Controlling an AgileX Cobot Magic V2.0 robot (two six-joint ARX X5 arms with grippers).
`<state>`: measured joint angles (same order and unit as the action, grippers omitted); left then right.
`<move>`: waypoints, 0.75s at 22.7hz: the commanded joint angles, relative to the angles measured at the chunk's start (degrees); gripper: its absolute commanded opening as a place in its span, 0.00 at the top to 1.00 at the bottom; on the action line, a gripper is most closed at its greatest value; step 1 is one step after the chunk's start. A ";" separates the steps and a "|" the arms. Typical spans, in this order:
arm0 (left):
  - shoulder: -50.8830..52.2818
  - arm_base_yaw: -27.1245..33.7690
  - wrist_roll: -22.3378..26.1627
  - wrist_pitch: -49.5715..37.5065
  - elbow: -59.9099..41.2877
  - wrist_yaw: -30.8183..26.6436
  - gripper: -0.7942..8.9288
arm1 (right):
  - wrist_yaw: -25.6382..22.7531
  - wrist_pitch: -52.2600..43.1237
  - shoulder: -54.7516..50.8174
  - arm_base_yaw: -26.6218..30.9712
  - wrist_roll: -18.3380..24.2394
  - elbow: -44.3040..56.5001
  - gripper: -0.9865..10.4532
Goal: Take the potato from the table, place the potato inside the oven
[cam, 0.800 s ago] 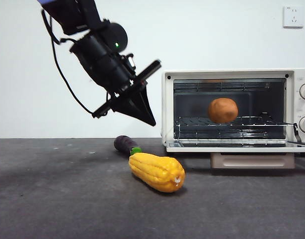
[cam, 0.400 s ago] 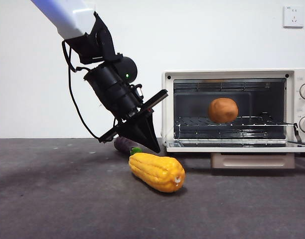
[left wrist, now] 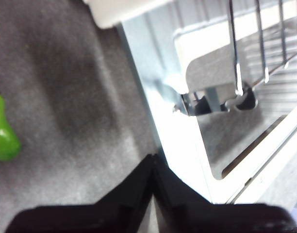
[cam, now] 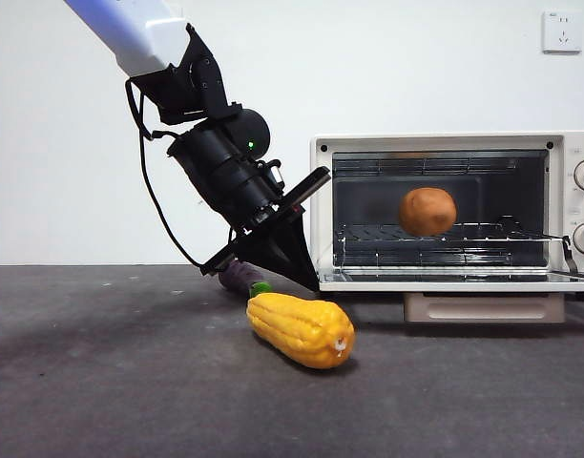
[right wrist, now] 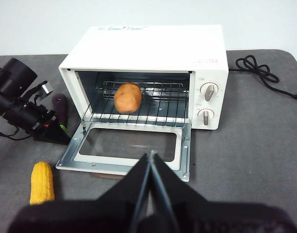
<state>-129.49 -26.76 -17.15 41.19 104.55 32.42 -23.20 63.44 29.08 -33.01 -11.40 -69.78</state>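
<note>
Potato (cam: 427, 211) lies on the wire rack (right wrist: 139, 115) inside the oven (right wrist: 153, 48), left of the cavity's centre as the right wrist view shows it; slightly oval, its long axis lying roughly front to back on the rack with a slight tilt. Oven door (right wrist: 124, 148) is folded down flat, glass facing up, resting just above the bench (cam: 130, 382).

Beside the oven's left front corner: eggplant (cam: 240, 277), green cap toward the corn (cam: 302, 329), which lies in front of it, its long axis angled across the bench. Corn and eggplant lie apart, with a clear gap between them.

Left gripper (cam: 306, 277) is angled down at the door's left corner, just above the eggplant; its fingers are pressed together, holding nothing. Right gripper (right wrist: 151, 160) hangs well back from the oven front, fingers closed and empty.
</note>
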 commanded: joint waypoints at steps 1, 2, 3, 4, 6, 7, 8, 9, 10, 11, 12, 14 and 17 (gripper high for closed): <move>-0.94 -0.74 1.27 0.15 0.00 0.33 0.92 | -0.22 -0.35 -0.04 -0.07 -0.37 -0.24 0.92; -0.94 -0.92 1.29 0.15 0.00 0.37 0.92 | -0.22 -0.35 -0.04 -0.07 -0.37 -0.24 0.92; -0.94 -1.14 1.29 -0.04 0.00 0.44 0.92 | -0.20 -0.33 -0.04 -0.07 -0.37 -0.24 0.92; -0.94 -1.36 1.25 -0.37 0.00 0.72 0.92 | -0.20 -0.33 -0.04 -0.07 -0.37 -0.24 0.92; -0.94 -1.66 0.98 -1.29 0.00 2.05 0.92 | -0.17 -0.24 -0.04 -0.07 -0.39 -0.24 0.92; -0.94 -1.70 0.79 -1.66 0.00 2.54 0.92 | -0.17 -0.17 -0.04 -0.07 -0.39 -0.24 0.92; -0.94 -1.77 0.70 -1.88 0.00 3.02 0.92 | -0.17 -0.04 -0.04 -0.07 -0.39 -0.24 0.92; -0.96 -1.84 0.70 -1.97 0.00 3.19 0.93 | -0.17 0.09 -0.04 -0.07 -0.39 -0.24 0.92; -0.96 -1.90 0.72 -2.03 0.00 3.21 0.92 | -0.17 0.20 -0.04 -0.07 -0.39 -0.24 0.92; -1.03 -1.97 0.94 -2.14 0.00 3.17 0.93 | -0.17 0.31 -0.04 -0.07 -0.39 -0.24 0.92; -1.05 -1.97 1.11 -2.29 0.00 3.17 0.93 | -0.17 0.46 -0.04 -0.07 -0.39 -0.24 0.92; -1.73 -1.97 1.01 -2.95 0.00 3.43 0.93 | -0.17 0.81 -0.04 -0.07 -0.39 -0.24 0.92; -3.15 -1.95 0.28 -3.23 0.00 4.07 0.93 | -0.15 1.31 -0.04 -0.07 -0.42 -0.24 0.92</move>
<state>-131.02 -27.35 -17.02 39.44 104.55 33.91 -23.18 64.95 29.10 -33.01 -11.40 -69.78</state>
